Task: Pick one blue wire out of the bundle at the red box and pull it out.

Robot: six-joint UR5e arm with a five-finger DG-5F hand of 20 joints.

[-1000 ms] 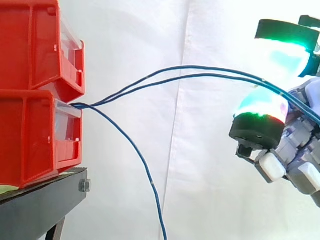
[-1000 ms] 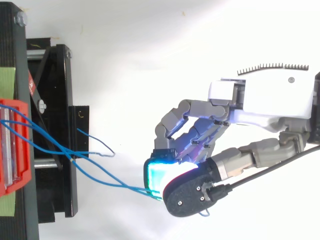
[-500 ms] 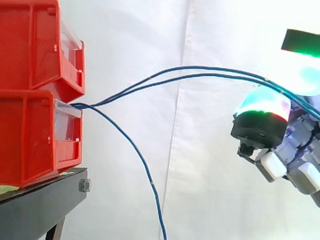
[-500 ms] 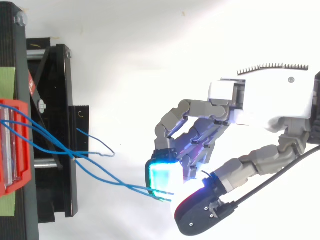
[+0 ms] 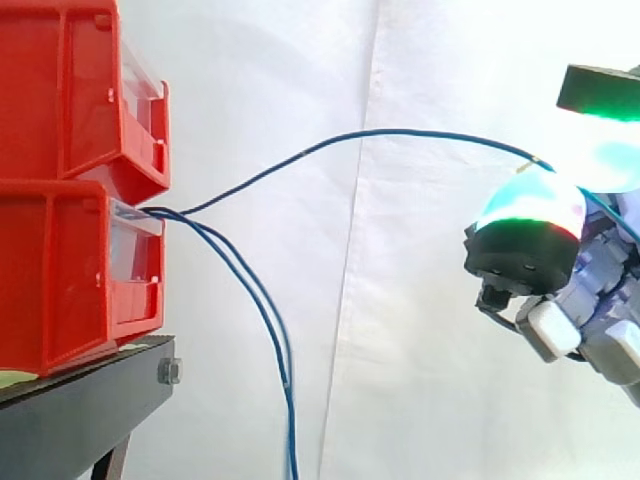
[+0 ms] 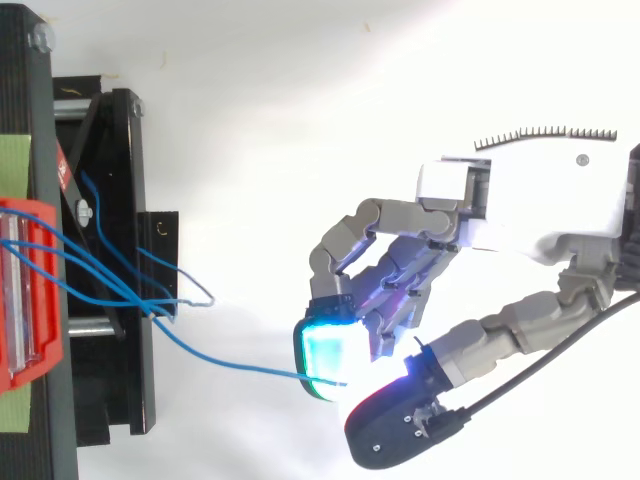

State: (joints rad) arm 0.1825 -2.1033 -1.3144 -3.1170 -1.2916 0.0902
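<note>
Hand (image 6: 520, 200) sits at the right of the side view, a white shell over grey jointed metal, level mostly with the lower box. One blue wire (image 5: 400, 133) arches up to it. Half a second ago two wires rose to it side by side. One has since dropped away, so the hand is left with a single strand, which is what the task wants. Whether that strand is pinched or only lies across the hand I cannot tell: its end meets the glow in the top view, and the contact is hidden. If it is gripped, a steady pull away from the box looks like the next step; if it is only resting there, it may slide off as the other did. The wire is thin, smooth and springy, and it holds a shallow curve instead of sagging. The loose wires (image 5: 290, 440) hang in a steep bend below it, close together, and run off the bottom edge. All three leave the same spot at the top lip of the lower box (image 5: 60, 280), a glossy red plastic bin with a clear front panel. A matching upper box (image 5: 70, 80) is stacked on it. Both rest on a black stand (image 5: 80, 410) with a bolt at its corner. Behind is the white curtain (image 5: 400, 350), soft and matt, with one long fold.
</note>
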